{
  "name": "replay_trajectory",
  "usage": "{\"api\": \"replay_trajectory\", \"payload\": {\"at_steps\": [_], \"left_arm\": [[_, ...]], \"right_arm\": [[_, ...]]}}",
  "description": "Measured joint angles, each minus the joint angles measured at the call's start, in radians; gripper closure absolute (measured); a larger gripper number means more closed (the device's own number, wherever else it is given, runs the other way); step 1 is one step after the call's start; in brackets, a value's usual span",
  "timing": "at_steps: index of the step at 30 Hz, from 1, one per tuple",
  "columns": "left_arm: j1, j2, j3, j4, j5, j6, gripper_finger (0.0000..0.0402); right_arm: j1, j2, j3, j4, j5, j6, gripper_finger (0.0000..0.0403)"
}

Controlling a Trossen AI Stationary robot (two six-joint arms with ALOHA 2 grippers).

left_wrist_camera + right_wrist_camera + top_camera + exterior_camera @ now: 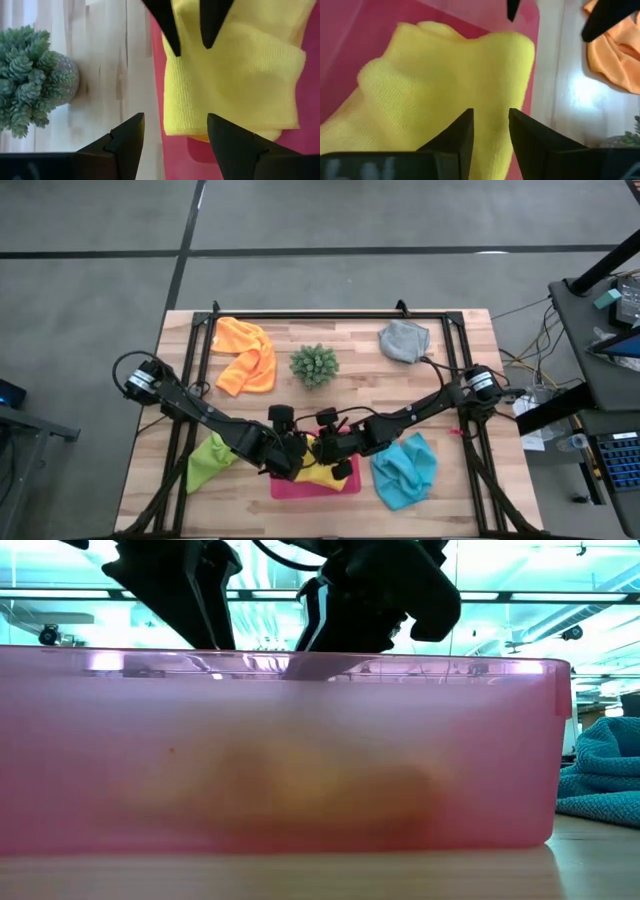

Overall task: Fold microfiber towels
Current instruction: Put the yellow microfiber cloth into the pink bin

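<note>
The yellow towel [322, 472] lies folded on the pink tray [300, 490] near the table's front edge. It also shows in the left wrist view [235, 85] and the right wrist view [435, 80]. My left gripper [176, 142] is open, above the tray's far edge, towards its left end. My right gripper [491, 131] is low over the towel's far part with a narrow gap between its fingers [212, 25]. The lime green towel [205, 462], light blue towel [405, 470], orange towel [246, 355] and grey towel [403, 340] lie crumpled on the table. My right gripper's fingertips [172, 40] stand over the yellow towel's far part [492, 107], slanting down from the table's right. Yellow cloth shows in the gap between them. I cannot tell whether they touch it. The towel lies on the tray.
A small spiky green plant [314, 365] stands at the table's far middle and shows in the left wrist view [30, 75]. The tray's translucent pink wall [300, 750] fills the low view, with the light blue towel [605, 775] to its right. Black frame rails run along the table's sides.
</note>
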Motion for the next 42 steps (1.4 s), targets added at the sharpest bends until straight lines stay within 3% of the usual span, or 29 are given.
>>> {"api": "replay_trajectory", "payload": {"at_steps": [8,12,16,24,28,38,42], "left_arm": [[-0.004,-0.001,0.0,0.022,0.003,0.029,0.0201],[-0.004,-0.001,-0.017,0.114,0.068,0.062,0.0213],[-0.004,-0.001,-0.071,0.265,0.147,0.117,0.0248],[0.011,0.043,-0.149,0.509,0.145,0.145,0.0349],[0.03,0.087,-0.15,0.529,0.158,0.159,0.0394],[0.059,0.151,-0.149,0.579,0.236,0.131,0.0396],[0.081,0.177,-0.149,0.613,0.312,0.082,0.0396]], "right_arm": [[0.0,-0.06,0.0,-0.121,0.061,0.015,0.0293],[0.008,-0.101,0.0,-0.211,0.077,0.071,0.0306],[0.043,-0.144,-0.018,-0.253,0.08,0.125,0.0328],[0.138,-0.227,-0.14,-0.197,0.141,0.231,0.0372],[0.17,-0.248,-0.202,-0.137,0.179,0.288,0.0384],[0.199,-0.27,-0.299,-0.014,0.267,0.338,0.039],[0.199,-0.278,-0.337,0.044,0.29,0.343,0.039]]}}
